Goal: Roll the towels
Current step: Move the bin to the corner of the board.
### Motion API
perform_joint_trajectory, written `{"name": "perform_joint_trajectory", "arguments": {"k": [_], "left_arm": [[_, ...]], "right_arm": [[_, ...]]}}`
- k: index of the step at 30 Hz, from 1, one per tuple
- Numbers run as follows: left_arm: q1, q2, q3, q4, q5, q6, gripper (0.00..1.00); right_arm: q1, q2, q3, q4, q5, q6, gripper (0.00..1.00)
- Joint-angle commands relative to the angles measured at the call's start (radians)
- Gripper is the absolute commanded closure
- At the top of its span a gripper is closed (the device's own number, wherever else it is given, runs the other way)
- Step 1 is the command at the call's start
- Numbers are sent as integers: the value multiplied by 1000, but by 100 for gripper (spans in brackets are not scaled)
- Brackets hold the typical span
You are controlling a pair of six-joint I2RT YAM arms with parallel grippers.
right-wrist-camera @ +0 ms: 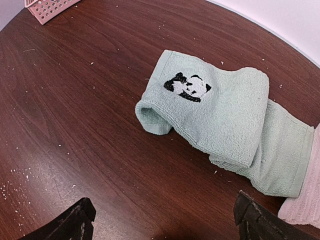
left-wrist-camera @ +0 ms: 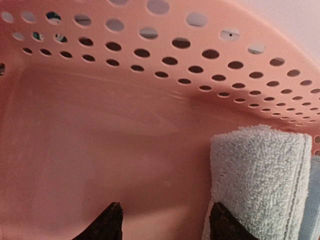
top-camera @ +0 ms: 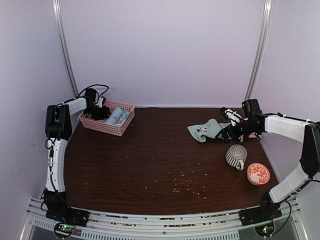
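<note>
Top view: the pink basket [top-camera: 107, 128] sits at the far-left corner of the bench [top-camera: 150, 160]. It holds rolled blue towels [top-camera: 117, 116], and the left end effector [top-camera: 100, 111] is down inside it. Toward the far-right edge, the right end effector [top-camera: 226, 132] hovers by the green towel [top-camera: 205, 130].

Left wrist: the fingers are parted and grip nothing. One of the blue towels lies beside them on the basket floor.

Right wrist: the jaws are wide and empty above the green towel, which is loosely folded and not rolled. A pink towel [right-wrist-camera: 300, 200] lies against its far end. Rolling the green towel looks next, and that calls for pinching an edge.

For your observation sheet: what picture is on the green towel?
A black-and-white panda on the green towel; right wrist view.
</note>
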Motion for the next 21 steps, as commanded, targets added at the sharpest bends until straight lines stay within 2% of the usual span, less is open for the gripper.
{"name": "perform_joint_trajectory", "arguments": {"k": [1,6,11,18,21], "left_arm": [[-34,25,34,60,59,-18,40],[-54,32,28,73,76,-26,40],[-48,2,6,60,-14,-28,36],[-30,-175,-60,73,-154,3,29],[-29,-263,-70,74,-167,23,27]], "right_arm": [[-6,4,23,-11,-7,-4,0],[-6,10,26,-10,-8,-4,0],[-6,11,33,-17,2,-8,0],[-7,16,174,-99,83,-22,0],[-9,13,260,-114,132,-13,0]]}}
